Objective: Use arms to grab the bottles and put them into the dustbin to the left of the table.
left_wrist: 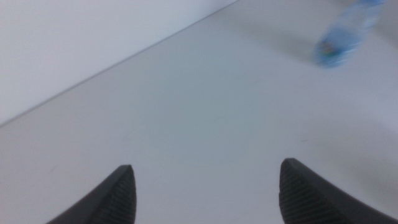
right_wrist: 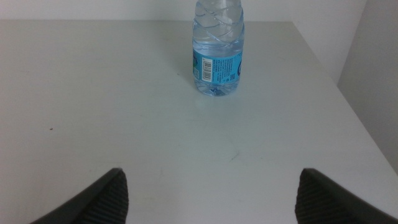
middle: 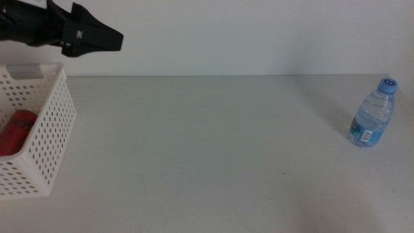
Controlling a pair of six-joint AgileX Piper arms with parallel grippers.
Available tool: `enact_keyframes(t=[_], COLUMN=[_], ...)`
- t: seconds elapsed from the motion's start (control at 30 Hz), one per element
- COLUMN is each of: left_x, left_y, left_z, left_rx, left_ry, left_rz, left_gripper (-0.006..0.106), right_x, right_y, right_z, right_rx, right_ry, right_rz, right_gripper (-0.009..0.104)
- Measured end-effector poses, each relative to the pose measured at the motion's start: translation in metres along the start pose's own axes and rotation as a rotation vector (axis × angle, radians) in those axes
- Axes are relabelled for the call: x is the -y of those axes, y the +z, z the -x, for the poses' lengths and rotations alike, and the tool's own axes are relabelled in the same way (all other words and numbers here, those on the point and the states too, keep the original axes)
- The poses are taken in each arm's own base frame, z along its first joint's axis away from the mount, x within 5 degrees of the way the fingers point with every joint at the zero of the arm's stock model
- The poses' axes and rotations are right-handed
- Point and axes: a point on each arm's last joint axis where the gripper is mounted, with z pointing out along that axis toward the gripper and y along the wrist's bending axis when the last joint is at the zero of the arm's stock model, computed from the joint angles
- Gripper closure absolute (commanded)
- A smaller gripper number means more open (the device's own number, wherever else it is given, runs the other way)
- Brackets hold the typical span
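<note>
With slim red soda can (middle: 16, 131) inside white perforated plastic dustbin (middle: 48, 123), left gripper (middle: 97, 37) hovers above, fingers open, empty; right gripper (right_wrist: 211, 196), fingers apart, faces upright clear blue-capped water bottle (right_wrist: 217, 53) on pale bench (middle: 207, 162).

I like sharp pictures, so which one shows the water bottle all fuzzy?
Left wrist view: the water bottle is smeared and blurry. Right wrist view: its label is crisp. Middle view: clear, with a soft shadow beside it on the table.

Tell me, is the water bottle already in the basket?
No, the water bottle stands upright on the table, far from the basket.
</note>
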Motion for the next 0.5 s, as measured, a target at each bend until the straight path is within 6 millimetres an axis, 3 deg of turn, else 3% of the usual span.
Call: enact_keyframes(t=[0.17, 0.5], left_x=[0.043, 0.080], left_y=[-0.007, -0.029], left_z=[-0.019, -0.063], left_rx=[0.101, 0.125], left_ry=[0.113, 0.146], left_rz=[-0.025, -0.002], left_gripper=[0.026, 0.026], right_x=[0.000, 0.000], right_y=[0.000, 0.000], right_z=[0.000, 0.000], right_rx=[0.000, 0.000], right_ry=[0.000, 0.000], right_rz=[0.000, 0.000], right_gripper=[0.022, 0.022])
